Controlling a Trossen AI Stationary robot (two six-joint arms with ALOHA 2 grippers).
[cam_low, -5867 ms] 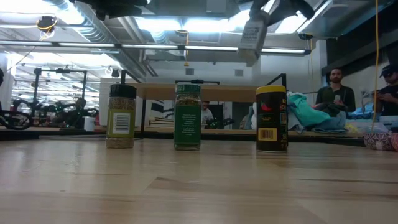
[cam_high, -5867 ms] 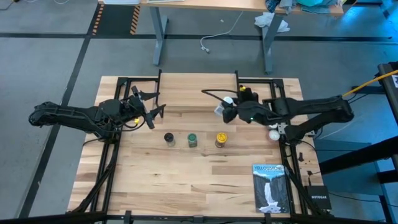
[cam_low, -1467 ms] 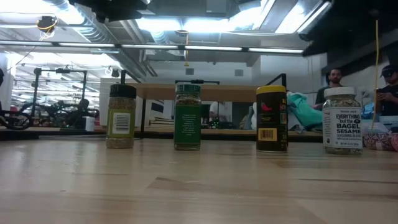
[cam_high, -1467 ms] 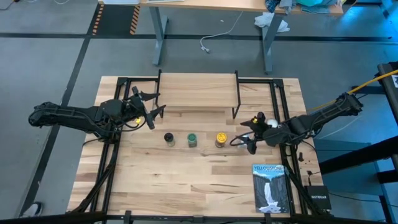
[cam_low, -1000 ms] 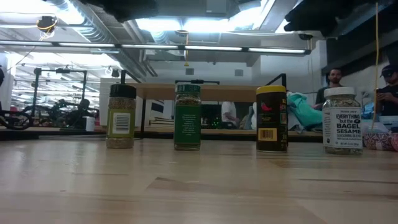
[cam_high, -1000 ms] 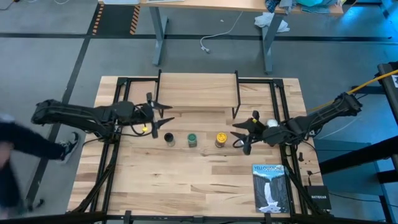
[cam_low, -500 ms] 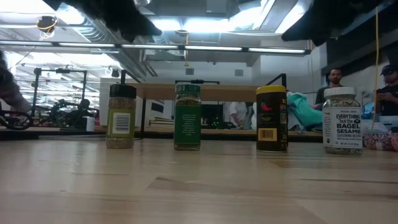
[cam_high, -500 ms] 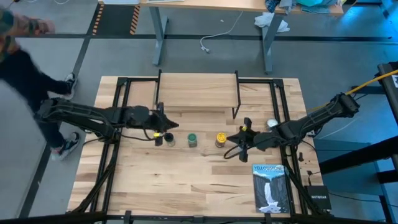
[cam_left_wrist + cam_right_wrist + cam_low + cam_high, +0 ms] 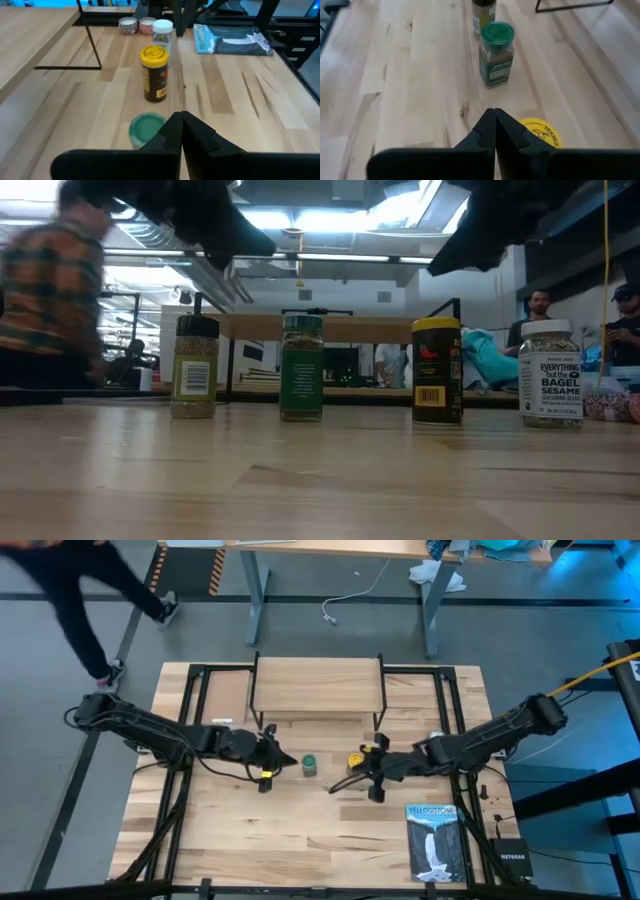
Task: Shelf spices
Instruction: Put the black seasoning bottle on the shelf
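We have four spice jars standing upright in a row on the desk (image 9: 230, 830), in front of the shelf (image 9: 316, 688), whose plank top carries nothing yet. From the low view they run dark-lidded jar (image 9: 195, 366), green jar (image 9: 302, 368), yellow-lidded jar (image 9: 437, 371) and white-lidded jar (image 9: 549, 373), each well apart from its neighbour. Our left hand (image 9: 268, 762) hangs above the dark-lidded jar with its fingers pressed together and nothing between them; the left wrist view shows the two tips meeting over the green lid's near edge. Our right hand (image 9: 372, 776) hovers over the yellow-lidded jar, likewise shut and empty — its wrist view has the closed tips just above the yellow lid. We judge these jars to be light, rigid and smooth-sided, probably glass or hard plastic, so they should not deform under the fingers but could slip or tip if pinched off-centre. Their labels offer a little more friction than the bare wall. The safest hold, we think, is across the body just below the lid, fingers on opposite sides, with the jar kept upright — the lids are wider than the necks and would stop a slide. Both hands must open before either can take anything.
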